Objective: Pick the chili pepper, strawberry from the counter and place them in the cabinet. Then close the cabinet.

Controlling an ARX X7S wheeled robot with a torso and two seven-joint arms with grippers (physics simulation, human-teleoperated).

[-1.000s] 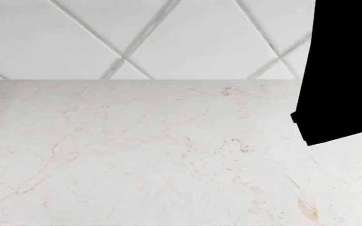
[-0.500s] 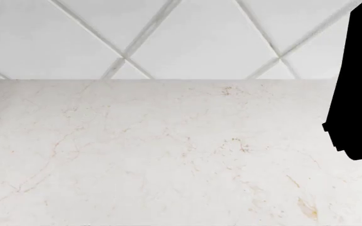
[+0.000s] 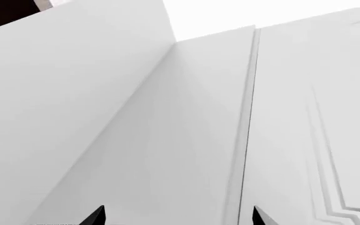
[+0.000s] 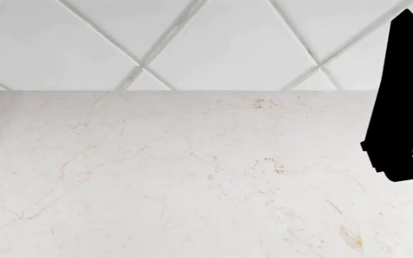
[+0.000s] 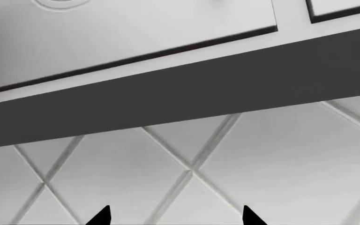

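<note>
The white marble-look counter (image 4: 192, 177) fills the head view. The chili pepper and the strawberry are out of view in every frame. My right arm (image 4: 404, 107) shows as a black shape at the head view's right edge, raised above the counter. The right gripper (image 5: 175, 218) is open with nothing between its tips. It faces the diamond-tiled wall (image 5: 230, 164) just under the cabinet's dark underside (image 5: 180, 98). The left gripper (image 3: 176, 218) is open and empty, close to the white cabinet panels (image 3: 167, 140). A moulded cabinet door (image 3: 311, 140) lies beside a thin seam.
A white diamond-tiled backsplash (image 4: 214, 43) rises behind the counter. White cabinet door fronts (image 5: 136, 33) sit above the dark underside in the right wrist view. A flat white side panel (image 3: 61, 93) stands near the left gripper.
In the head view the right arm swung towards the right edge, then eased slightly back left. The counter looks the same throughout.
</note>
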